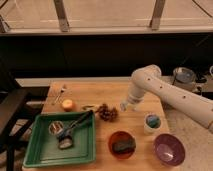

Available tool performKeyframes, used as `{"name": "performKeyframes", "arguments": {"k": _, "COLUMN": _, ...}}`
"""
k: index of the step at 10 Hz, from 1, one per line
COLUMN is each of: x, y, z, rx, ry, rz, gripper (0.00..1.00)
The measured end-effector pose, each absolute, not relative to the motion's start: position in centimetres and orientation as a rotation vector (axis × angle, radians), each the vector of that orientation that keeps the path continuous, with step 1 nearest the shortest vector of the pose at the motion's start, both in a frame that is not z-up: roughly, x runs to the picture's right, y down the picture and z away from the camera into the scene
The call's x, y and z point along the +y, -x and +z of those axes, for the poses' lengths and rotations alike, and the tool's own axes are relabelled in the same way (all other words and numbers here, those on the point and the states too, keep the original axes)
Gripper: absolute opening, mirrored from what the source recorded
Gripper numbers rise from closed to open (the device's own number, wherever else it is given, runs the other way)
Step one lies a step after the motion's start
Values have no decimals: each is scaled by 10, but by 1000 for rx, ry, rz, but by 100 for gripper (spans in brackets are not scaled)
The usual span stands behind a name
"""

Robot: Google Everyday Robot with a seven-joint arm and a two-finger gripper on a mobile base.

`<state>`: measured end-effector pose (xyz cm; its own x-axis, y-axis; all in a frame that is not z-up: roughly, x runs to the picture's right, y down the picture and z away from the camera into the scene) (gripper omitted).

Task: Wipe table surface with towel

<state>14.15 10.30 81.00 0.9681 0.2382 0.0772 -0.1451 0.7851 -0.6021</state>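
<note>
The table surface point(95, 92) is light brown wood and fills the lower middle of the camera view. My white arm reaches in from the right and bends down towards the table right of centre. The gripper point(125, 105) hangs well above the wood, shut. It is just right of the brown grapes point(106, 112).
A green tray point(35, 150) with utensils lies front left. An orange fruit point(67, 104) and a fork point(60, 93) are at the left. A red bowl point(111, 146) holds a dark sponge point(123, 145); a purple bowl point(169, 149) and a white cup point(152, 122) stand front right.
</note>
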Motion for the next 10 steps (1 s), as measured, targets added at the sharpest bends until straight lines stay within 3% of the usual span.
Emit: {"name": "performKeyframes", "arguments": {"k": 10, "x": 113, "y": -144, "z": 828, "rx": -145, "ry": 672, "rz": 229, "gripper": 0}}
